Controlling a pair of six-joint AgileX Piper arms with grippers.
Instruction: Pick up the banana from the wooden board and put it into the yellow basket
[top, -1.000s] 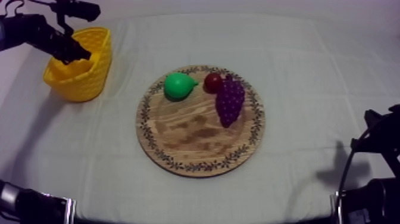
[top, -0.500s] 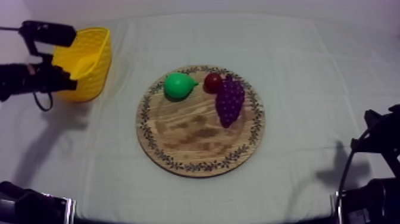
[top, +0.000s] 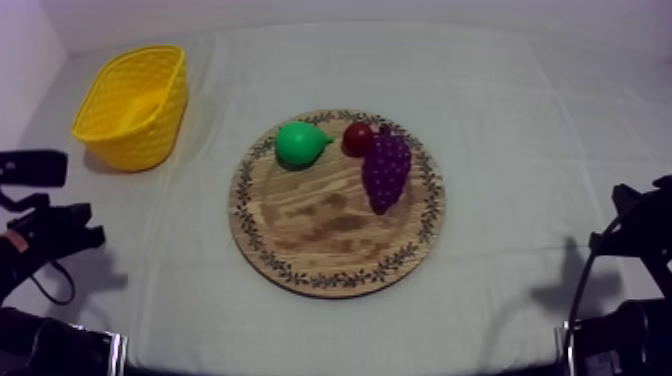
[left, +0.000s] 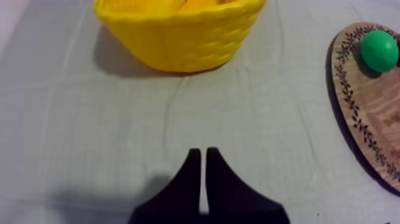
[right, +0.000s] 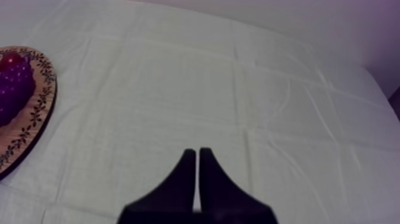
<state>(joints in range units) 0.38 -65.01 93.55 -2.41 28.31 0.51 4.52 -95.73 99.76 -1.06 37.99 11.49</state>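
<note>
The banana (top: 147, 104) lies inside the yellow basket (top: 150, 140) at the far left of the table; its pale top shows over the basket's rim (left: 178, 36) in the left wrist view. My left gripper (left: 201, 156) is shut on nothing, low over bare cloth in front of the basket. My left arm (top: 45, 228) sits near the table's left edge. The round wooden board (top: 320, 225) holds a green pear (top: 300, 143), a small red fruit (top: 357, 137) and purple grapes (top: 386, 170). My right gripper (right: 196, 156) is shut on nothing over cloth, right of the board (right: 30, 128).
The pear (left: 380, 50) sits on the board's edge (left: 372, 113) to the right of my left gripper. Grapes (right: 12, 89) and the red fruit (right: 9, 58) lie at the board's side nearest my right gripper. My right arm (top: 630, 270) rests at the lower right.
My left arm has drawn back from over the basket toward the table's near left edge. The banana stays in the basket. The right arm has not moved.
</note>
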